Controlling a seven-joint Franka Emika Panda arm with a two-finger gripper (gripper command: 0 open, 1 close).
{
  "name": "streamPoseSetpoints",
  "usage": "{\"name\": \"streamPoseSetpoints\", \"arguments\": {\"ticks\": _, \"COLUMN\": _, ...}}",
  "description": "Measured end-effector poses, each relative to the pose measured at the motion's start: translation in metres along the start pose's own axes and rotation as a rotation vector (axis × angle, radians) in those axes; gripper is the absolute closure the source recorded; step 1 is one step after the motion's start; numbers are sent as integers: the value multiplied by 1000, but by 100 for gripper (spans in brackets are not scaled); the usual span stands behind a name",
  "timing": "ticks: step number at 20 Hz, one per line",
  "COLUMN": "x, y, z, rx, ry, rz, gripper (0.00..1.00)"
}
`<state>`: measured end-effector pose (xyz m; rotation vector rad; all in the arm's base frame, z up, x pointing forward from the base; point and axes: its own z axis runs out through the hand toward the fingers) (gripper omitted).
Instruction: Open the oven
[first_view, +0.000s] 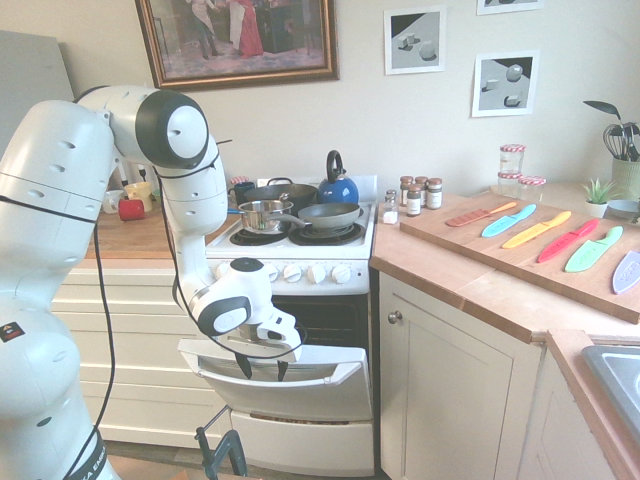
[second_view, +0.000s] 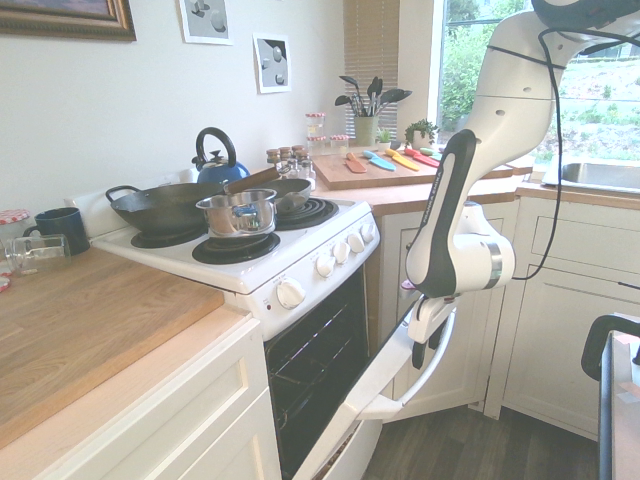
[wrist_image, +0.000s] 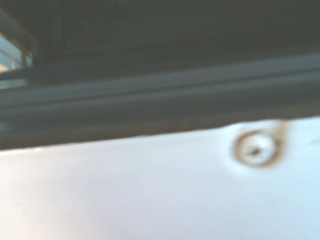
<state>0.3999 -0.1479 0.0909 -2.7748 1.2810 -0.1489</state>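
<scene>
Judging from how far the door (first_view: 300, 375) already hangs, the oven (first_view: 300, 300) is partly open: the door tilts outward from its bottom hinge, roughly halfway down, and the dark cavity shows behind it. The oven stands between the cream cabinets, its cooktop level with the worktop (first_view: 470, 285) on either side.

The gripper (first_view: 262, 368) sits at the door's top edge, above the bar handle (second_view: 415, 385). Its dark fingers (first_view: 246, 366) point down and look slightly spread, both on the outer side of the door by the handle, though neither exterior view shows clearly whether they pinch it. The wrist view shows blurred white panel and a screw (wrist_image: 256, 148), with a dark area above.

The likely failure is slipping: if the fingers merely hook the handle, they could slide off as the door swings lower. The door might then drop hard or spring back. Pushing straight down instead of following the hinge arc could strain the arm or rattle the pans (first_view: 265, 213) above.
</scene>
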Motion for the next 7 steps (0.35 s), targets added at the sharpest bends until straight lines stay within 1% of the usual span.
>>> {"name": "streamPoseSetpoints", "arguments": {"ticks": 3, "x": -10, "y": 10, "z": -31, "rx": -18, "ry": 7, "rz": -10, "gripper": 0}}
{"name": "streamPoseSetpoints", "arguments": {"ticks": 7, "x": -29, "y": -4, "z": -81, "rx": -29, "ry": 8, "rz": -69, "gripper": 0}}
